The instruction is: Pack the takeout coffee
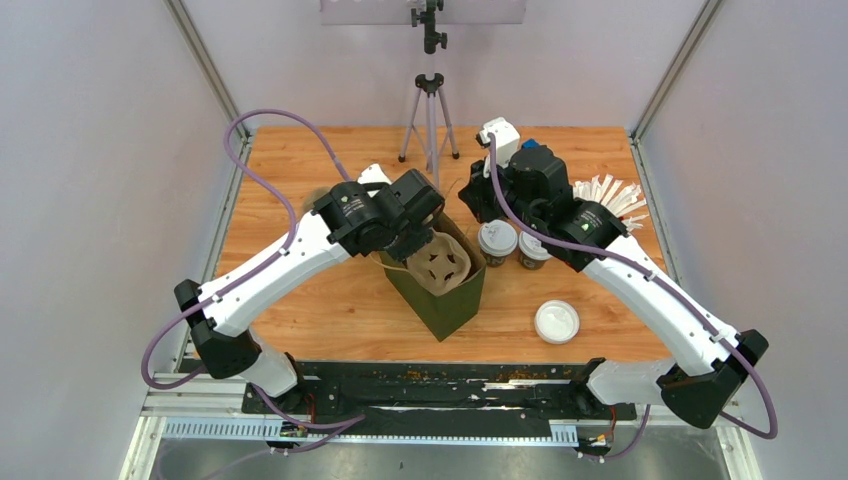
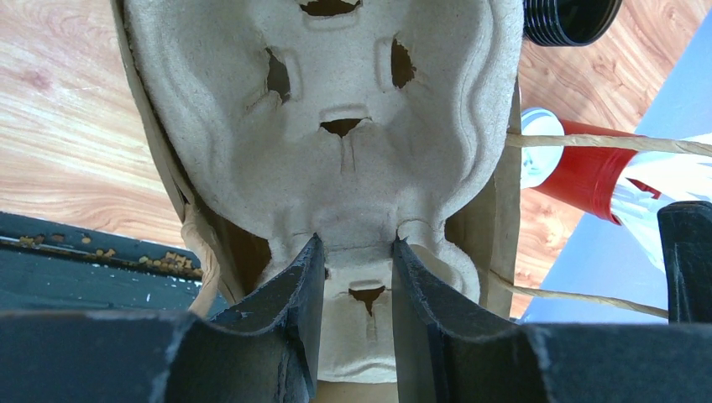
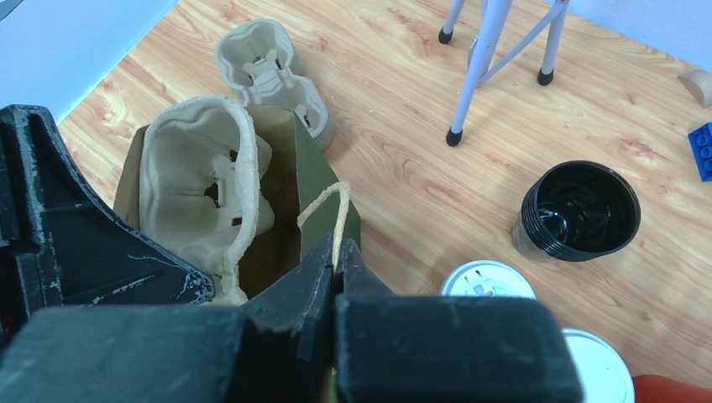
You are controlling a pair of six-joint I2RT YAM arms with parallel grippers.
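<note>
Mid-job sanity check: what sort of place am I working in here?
Most likely a lab test cell, not a café: a wood-grain tabletop boxed in by plain pale panels on metal frame posts, with a small grey camera tripod standing at its far edge.

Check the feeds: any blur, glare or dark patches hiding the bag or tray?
Top view: evenly lit, sharp, soft shadow beside the bag. Left wrist: tray crisp, the left gripper clamping it dark and soft. Right wrist: right gripper on the bag handle blurred near the lens; glare inside the black cups.
</note>
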